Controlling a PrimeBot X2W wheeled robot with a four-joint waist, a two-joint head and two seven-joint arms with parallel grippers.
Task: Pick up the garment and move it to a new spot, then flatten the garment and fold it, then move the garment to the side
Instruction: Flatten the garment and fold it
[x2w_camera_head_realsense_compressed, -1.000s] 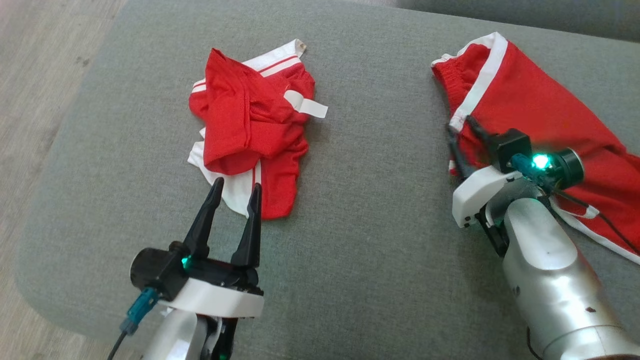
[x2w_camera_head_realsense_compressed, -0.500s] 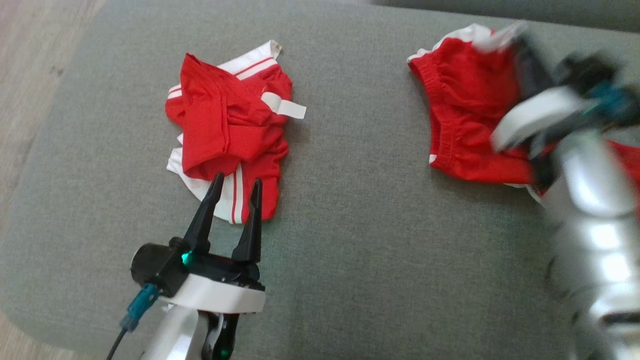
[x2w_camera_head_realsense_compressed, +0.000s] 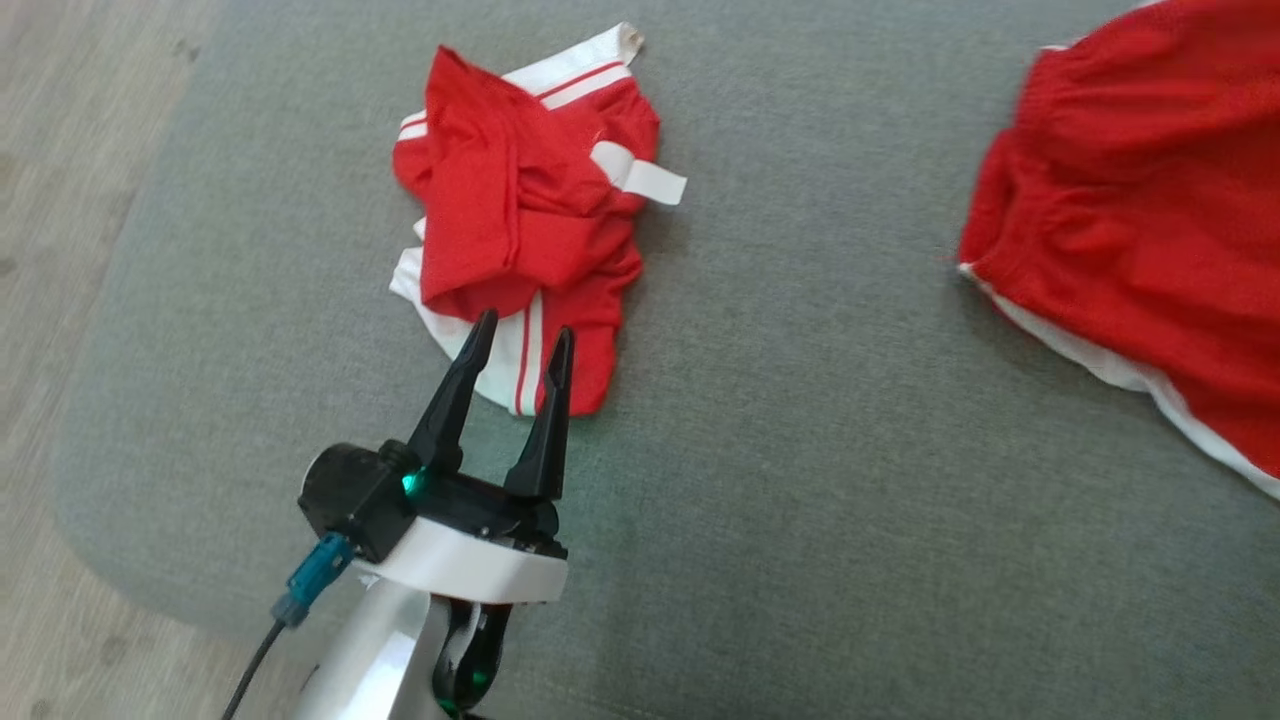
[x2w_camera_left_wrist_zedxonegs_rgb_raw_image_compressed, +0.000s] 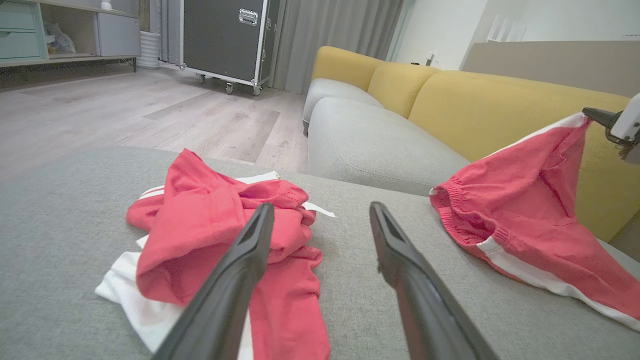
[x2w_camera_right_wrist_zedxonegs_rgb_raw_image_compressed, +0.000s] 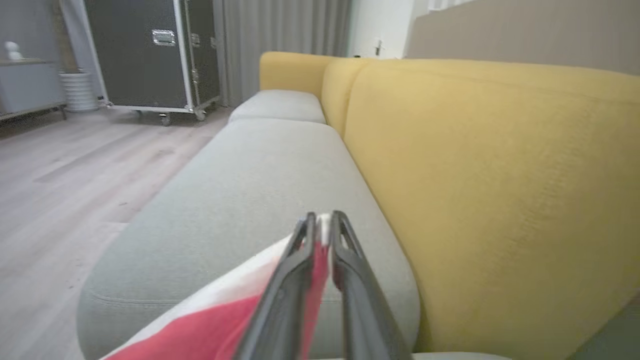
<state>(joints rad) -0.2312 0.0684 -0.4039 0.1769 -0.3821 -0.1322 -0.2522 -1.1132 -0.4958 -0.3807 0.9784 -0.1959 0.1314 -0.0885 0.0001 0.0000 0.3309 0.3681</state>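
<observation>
Setting: domestic living room, or a room furnished as one.

Evidence:
- Long sofa (x2w_camera_left_wrist_zedxonegs_rgb_raw_image_compressed: 500, 110) with yellow back cushions and pale grey seat cushions (x2w_camera_left_wrist_zedxonegs_rgb_raw_image_compressed: 370, 150), running along a beige wall.
- Wide grey upholstered cushion (x2w_camera_head_realsense_compressed: 800, 450) in the foreground, with a red garment (x2w_camera_head_realsense_compressed: 1130, 200) partly resting on it.
- Light wood-plank floor (x2w_camera_left_wrist_zedxonegs_rgb_raw_image_compressed: 125, 110).
- Full-height grey curtains (x2w_camera_left_wrist_zedxonegs_rgb_raw_image_compressed: 340, 35) at the far end.
- Low sideboard (x2w_camera_left_wrist_zedxonegs_rgb_raw_image_compressed: 50, 35) with pale green drawer fronts, a white ribbed container (x2w_camera_left_wrist_zedxonegs_rgb_raw_image_compressed: 149, 49) beside it.
- Odd item for a home: black flight case (x2w_camera_left_wrist_zedxonegs_rgb_raw_image_compressed: 225, 40) with metal edging, on casters.
</observation>
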